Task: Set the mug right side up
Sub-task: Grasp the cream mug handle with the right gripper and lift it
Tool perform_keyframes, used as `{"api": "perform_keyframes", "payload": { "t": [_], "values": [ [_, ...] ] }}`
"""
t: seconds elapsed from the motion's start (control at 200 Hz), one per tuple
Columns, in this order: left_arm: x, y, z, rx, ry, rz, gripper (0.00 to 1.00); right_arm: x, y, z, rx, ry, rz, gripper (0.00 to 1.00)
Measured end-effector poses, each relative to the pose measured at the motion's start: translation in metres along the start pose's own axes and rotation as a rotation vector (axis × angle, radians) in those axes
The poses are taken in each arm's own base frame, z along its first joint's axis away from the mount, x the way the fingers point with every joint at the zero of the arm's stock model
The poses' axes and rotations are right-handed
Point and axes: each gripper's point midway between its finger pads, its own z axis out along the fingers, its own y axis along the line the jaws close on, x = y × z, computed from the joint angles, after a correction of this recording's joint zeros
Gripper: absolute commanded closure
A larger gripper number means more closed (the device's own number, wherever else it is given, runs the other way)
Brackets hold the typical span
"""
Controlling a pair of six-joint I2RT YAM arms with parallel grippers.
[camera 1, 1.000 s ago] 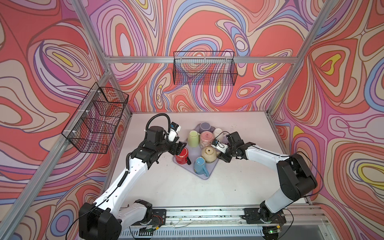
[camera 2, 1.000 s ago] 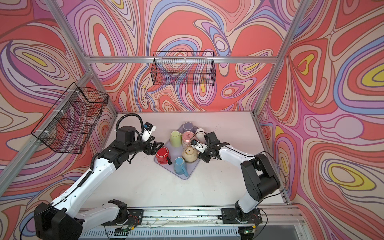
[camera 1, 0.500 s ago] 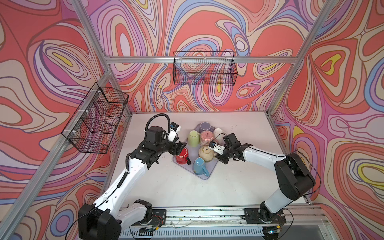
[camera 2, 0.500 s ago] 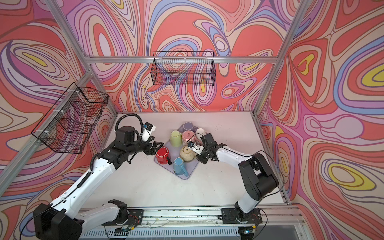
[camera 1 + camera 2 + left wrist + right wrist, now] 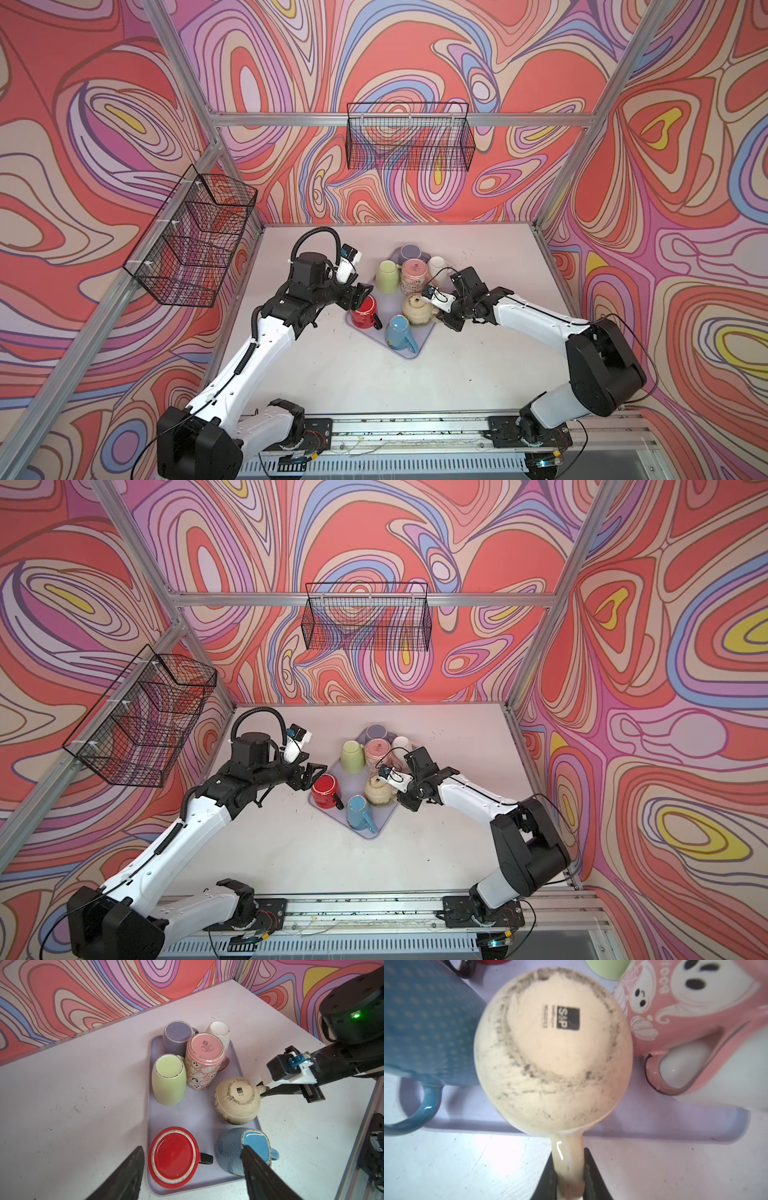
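A cream mug (image 5: 417, 309) (image 5: 379, 791) (image 5: 236, 1099) (image 5: 554, 1049) stands upside down at the right edge of a lilac tray (image 5: 409, 353) (image 5: 199, 1113). Its worn base with a black label faces up. My right gripper (image 5: 441, 315) (image 5: 262, 1089) (image 5: 568, 1155) is shut on this mug's handle, one black finger on each side of it. My left gripper (image 5: 359, 293) (image 5: 192, 1148) hangs open over an upside-down red mug (image 5: 364, 311) (image 5: 174, 1155), touching nothing.
The tray also carries upside-down blue (image 5: 397, 330), green (image 5: 387, 270), pink ghost-print (image 5: 414, 270), purple (image 5: 409, 251) and white (image 5: 437, 264) mugs, packed close together. Wire baskets hang on the back wall (image 5: 409, 137) and left wall (image 5: 191, 241).
My right gripper moved left toward the tray and closed on the cream mug's handle. The left arm stayed still.
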Motion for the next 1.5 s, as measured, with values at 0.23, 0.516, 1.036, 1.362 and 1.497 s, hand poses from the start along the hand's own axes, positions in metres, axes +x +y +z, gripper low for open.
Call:
{"api": "perform_keyframes", "payload": {
  "t": [0.23, 0.516, 1.036, 1.362, 1.497],
  "values": [
    [0.001, 0.001, 0.002, -0.004, 0.006, -0.002, 0.24, -0.015, -0.005, -0.04, 0.07, -0.072, 0.008, 1.0],
    [0.004, 0.003, 0.006, -0.007, 0.016, -0.016, 0.25, -0.031, -0.007, -0.076, 0.136, -0.188, 0.074, 1.0],
    [-0.024, -0.016, 0.019, 0.17, -0.176, -0.254, 0.24, -0.085, -0.039, -0.121, 0.154, -0.602, 0.443, 1.0],
    [-0.06, -0.033, 0.037, 0.405, -0.318, -0.415, 0.23, -0.118, -0.073, -0.153, -0.004, -0.875, 0.635, 1.0],
    [-0.074, -0.044, 0.04, 0.473, -0.355, -0.42, 0.22, -0.129, -0.064, -0.154, -0.106, -0.91, 0.645, 1.0]
  ]
}}
